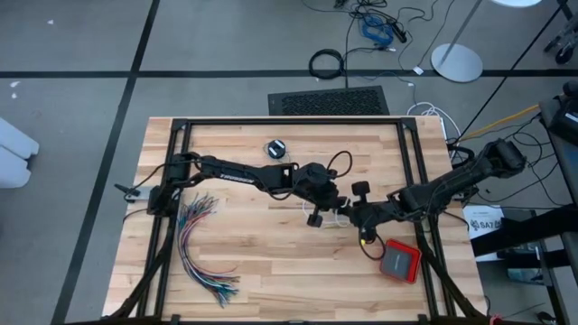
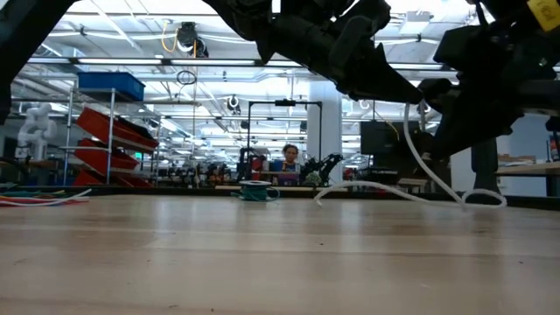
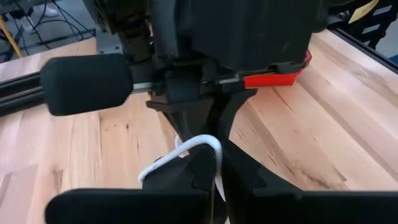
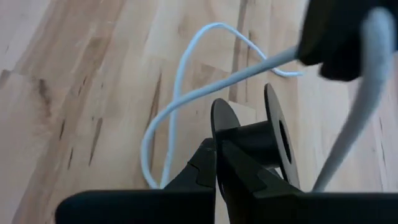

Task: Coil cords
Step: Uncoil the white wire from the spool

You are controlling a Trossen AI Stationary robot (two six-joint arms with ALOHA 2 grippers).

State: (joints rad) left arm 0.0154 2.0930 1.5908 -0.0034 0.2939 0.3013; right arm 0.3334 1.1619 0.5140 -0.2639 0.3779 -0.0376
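A thin white cord (image 1: 332, 219) lies in slack loops (image 4: 180, 81) on the wooden table near its middle. My left gripper (image 1: 318, 215) reaches in from the table's left and is shut on that cord. My right gripper (image 1: 354, 217) comes from the right, facing it, and is shut at a small black spool (image 4: 252, 140). Farther back, a teal-green cord (image 2: 255, 191) sits wound in a small coil (image 1: 275, 147) on the table. My left gripper pinches the white cord at a bend (image 3: 208, 144) between its two fingertips, slanting down from the table's left. From there the cord hangs slack (image 2: 429, 171) to the table, where the rest lies in a loop (image 2: 483, 198). My right gripper has its fingertips closed on the rim of the spool's nearer flange (image 4: 219, 134), coming at it slanting down from the table's right. The spool sits just beyond the fingertips with its axis roughly level. It is clear of the table.
A fanned bundle of many-coloured wires (image 1: 203, 248) lies at the near left. A red and grey box (image 1: 400, 262) sits at the near right. Black frame rails (image 1: 289, 122) run along the table's far edge and sides. Bare wood shows in the near middle (image 1: 298, 280).
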